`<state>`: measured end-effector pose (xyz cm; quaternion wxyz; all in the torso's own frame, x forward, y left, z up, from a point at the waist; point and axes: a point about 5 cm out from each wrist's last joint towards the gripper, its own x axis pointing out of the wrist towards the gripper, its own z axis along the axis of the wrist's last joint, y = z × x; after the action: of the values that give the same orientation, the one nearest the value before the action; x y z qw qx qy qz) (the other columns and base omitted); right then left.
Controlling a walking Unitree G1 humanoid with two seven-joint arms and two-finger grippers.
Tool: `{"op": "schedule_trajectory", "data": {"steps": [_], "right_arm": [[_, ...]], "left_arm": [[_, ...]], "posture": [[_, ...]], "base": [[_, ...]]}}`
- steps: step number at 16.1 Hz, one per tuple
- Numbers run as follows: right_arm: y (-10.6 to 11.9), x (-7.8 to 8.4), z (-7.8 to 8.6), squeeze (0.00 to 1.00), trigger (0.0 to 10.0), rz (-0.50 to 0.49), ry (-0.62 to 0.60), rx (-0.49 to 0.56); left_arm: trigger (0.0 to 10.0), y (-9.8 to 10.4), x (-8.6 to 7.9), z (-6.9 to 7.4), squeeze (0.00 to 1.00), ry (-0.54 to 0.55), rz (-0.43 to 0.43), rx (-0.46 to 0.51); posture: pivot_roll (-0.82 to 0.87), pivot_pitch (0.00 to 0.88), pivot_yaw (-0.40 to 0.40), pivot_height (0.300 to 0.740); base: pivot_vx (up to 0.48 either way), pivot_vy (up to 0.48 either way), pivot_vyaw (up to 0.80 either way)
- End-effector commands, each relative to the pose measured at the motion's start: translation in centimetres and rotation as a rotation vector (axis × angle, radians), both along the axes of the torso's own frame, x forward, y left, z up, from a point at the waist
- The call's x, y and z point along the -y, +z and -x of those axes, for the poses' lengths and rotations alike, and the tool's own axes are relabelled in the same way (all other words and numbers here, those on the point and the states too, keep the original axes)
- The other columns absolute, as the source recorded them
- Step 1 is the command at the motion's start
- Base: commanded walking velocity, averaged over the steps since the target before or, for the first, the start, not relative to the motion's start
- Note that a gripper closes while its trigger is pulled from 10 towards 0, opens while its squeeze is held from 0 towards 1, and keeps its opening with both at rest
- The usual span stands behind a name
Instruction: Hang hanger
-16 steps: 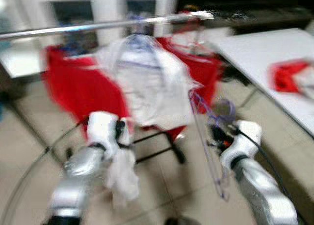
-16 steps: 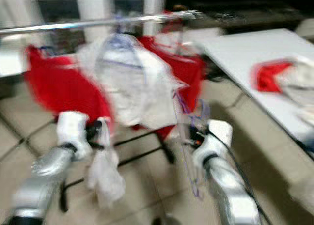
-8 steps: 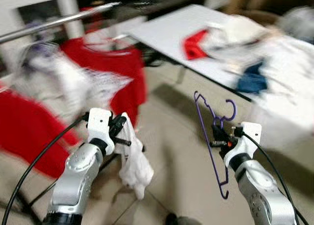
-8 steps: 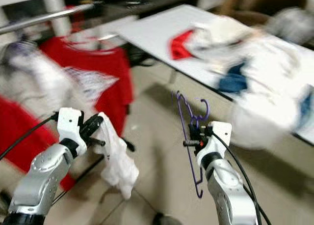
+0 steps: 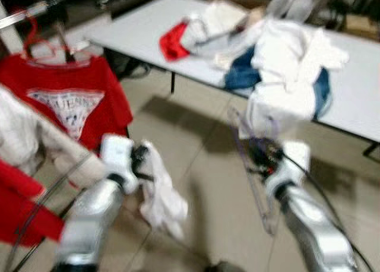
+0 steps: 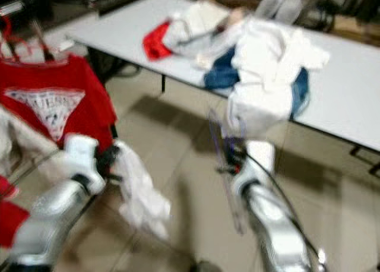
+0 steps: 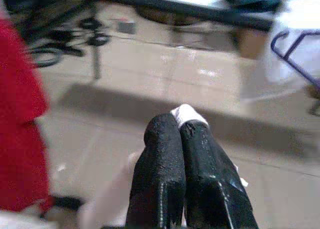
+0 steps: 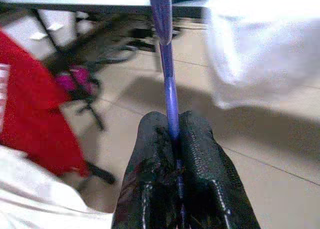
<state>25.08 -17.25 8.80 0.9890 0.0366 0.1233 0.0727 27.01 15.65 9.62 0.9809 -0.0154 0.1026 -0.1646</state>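
Note:
My right gripper [image 5: 261, 155] is shut on a purple hanger [image 8: 165, 59], which stands up in front of me over the tiled floor; its thin frame [image 5: 252, 177] is blurred in the eye views. My left gripper [image 5: 141, 163] is shut on a white garment [image 5: 161, 196] that dangles below it; a bit of white cloth [image 7: 187, 114] shows between the black fingers [image 7: 165, 159]. A red T-shirt [image 5: 66, 100] with a printed triangle hangs on a red hanger at the left.
A long white table [image 5: 142, 31] runs across the back right, piled with white, red and blue clothes [image 5: 279, 58]. More red and white garments [image 5: 24, 165] hang at the far left. Tiled floor [image 5: 202, 129] lies between me and the table.
The camera has swung further right: the rack and red shirts slid left and the table with clothes now spans the top. Both grippers keep their hold.

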Motion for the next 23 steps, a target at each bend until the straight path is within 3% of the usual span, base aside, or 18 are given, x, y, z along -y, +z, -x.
{"op": "schedule_trajectory", "data": {"steps": [1,3,9,14,19,23], "right_arm": [[1.1,0.4,0.1,0.0,10.0,0.014,-0.003,0.049],[1.0,0.9,0.3,0.0,10.0,0.036,-0.01,0.052],[0.4,-0.9,-0.8,0.0,10.0,0.053,0.023,0.045],[0.6,0.4,0.0,0.0,10.0,0.092,-0.034,0.062],[0.6,0.3,-0.4,0.0,10.0,0.055,-0.095,0.077],[0.2,0.1,-0.1,0.0,10.0,0.024,-0.093,0.054]], "left_arm": [[10.0,1.1,0.4,-0.7,0.0,-0.014,-0.009,0.058],[10.0,1.2,0.9,-0.8,0.0,-0.014,0.001,0.067],[10.0,1.7,-0.3,-0.5,0.0,0.011,-0.027,0.079],[10.0,1.5,0.6,-1.3,0.0,-0.024,-0.018,0.077],[10.0,2.1,0.9,-2.3,0.0,-0.065,-0.034,0.092],[10.0,1.7,0.8,-2.0,0.0,-0.06,-0.034,0.083]], "posture": [[-0.04,0.071,-0.015,0.74],[-0.03,0.068,-0.028,0.74],[0.02,0.063,-0.032,0.74],[-0.02,0.047,0.003,0.74],[0.0,0.038,0.039,0.74],[-0.01,0.039,0.031,0.74]], "base": [[0.0,0.0,-0.8],[0.0,-0.131,0.0],[0.0,-0.269,0.0],[0.0,-0.271,0.0],[0.0,-0.264,0.0],[0.0,-0.244,-0.12]]}}
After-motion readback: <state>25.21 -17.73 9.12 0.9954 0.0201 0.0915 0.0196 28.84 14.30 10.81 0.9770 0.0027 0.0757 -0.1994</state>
